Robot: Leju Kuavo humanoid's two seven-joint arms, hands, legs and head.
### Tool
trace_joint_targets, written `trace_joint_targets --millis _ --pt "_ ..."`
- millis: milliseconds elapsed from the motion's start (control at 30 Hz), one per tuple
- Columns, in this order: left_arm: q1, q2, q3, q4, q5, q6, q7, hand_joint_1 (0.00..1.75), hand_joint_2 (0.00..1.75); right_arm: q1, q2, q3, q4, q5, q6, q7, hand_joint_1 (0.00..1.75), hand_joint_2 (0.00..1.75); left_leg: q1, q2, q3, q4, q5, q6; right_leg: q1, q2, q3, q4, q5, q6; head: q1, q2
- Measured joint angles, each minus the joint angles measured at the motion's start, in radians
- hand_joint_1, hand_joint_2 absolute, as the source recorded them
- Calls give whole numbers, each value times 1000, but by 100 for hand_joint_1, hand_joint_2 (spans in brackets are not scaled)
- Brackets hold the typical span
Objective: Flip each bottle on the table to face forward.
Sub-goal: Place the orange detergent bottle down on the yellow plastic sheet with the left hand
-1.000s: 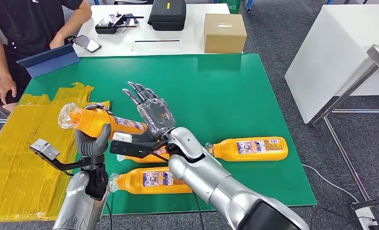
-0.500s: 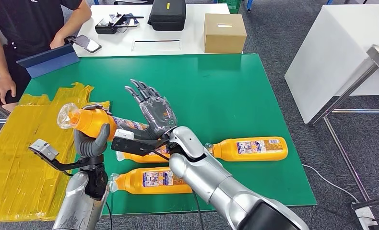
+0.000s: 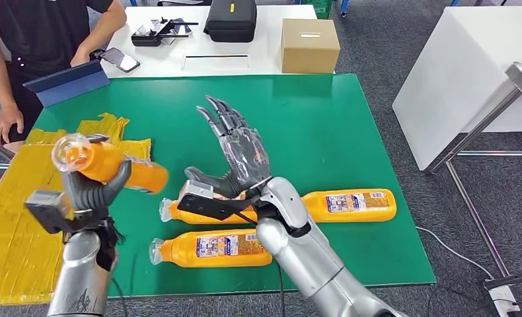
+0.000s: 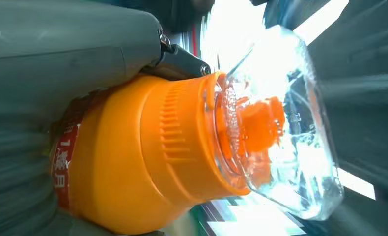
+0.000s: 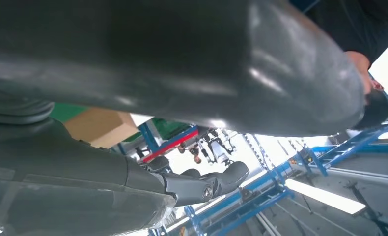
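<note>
Green matting covers the surface (image 3: 324, 119), with crumpled yellow sheeting (image 3: 20, 198) draped over its left side and a white desk (image 3: 179, 63) beyond it, where a person (image 3: 40, 33) sits beside a cardboard box (image 3: 309, 45) and a black case (image 3: 230, 20). Three orange bottles lie on their sides on the green: one at the right (image 3: 347, 205), one nearest the robot (image 3: 212, 249), and one (image 3: 179, 211) partly hidden behind the right hand (image 3: 235, 155), which is raised above them with its fingers (image 3: 219, 115) spread and holding nothing. Left hand (image 3: 90, 191) grips a fourth orange bottle (image 3: 103, 165) lifted off the surface, its clear cap (image 4: 285, 123) pointing left and upward.
</note>
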Motion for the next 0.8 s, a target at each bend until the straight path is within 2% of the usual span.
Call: trace_joint_targets --millis 67,100,167,200,400,467,533,667,800 --pt "-11 21 23 -21 -420 274 60 175 175 36 -14 -3 -48 3 16 -9 0 0 0 1 0 0 0 0 0 0 0 1 0 0 0 0" --pt "-15 30 36 -23 -615 359 82 175 175 46 -19 -3 -62 2 23 -15 0 0 0 1 0 0 0 0 0 0 -1 1 0 0 0 0" --pt "-19 48 62 -20 -905 432 113 175 175 52 -25 -3 -78 -4 38 -26 0 0 0 0 0 0 0 0 0 0 -2 1 0 0 0 0" --pt "-19 58 74 -17 -985 442 126 175 175 53 -26 -3 -82 -8 45 -32 0 0 0 -1 -1 0 0 -1 0 0 -2 1 0 0 0 0" --pt "-6 92 126 4 -1011 485 208 175 175 52 -26 -4 -89 -24 88 -62 0 0 0 3 -2 0 1 -2 0 1 -2 3 2 -3 0 0" --pt "3 102 137 8 -1100 488 249 175 175 52 -23 -4 -89 -25 102 -67 0 0 0 2 -2 0 1 -2 0 1 -4 3 2 -3 0 0" --pt "8 125 133 22 -1205 489 332 175 175 51 -18 -6 -90 -24 114 -71 0 0 -1 1 -2 0 1 -2 0 1 -5 3 2 -3 0 0" --pt "-11 213 23 110 -1254 489 528 175 175 53 -14 -13 -102 -25 128 -72 0 0 0 2 -2 0 2 -3 0 2 -6 3 2 -3 0 0" --pt "-25 268 -78 183 -1260 489 557 175 175 57 -13 -19 -116 -24 133 -72 0 0 0 2 -3 0 2 -3 0 2 -6 3 2 -3 0 0"
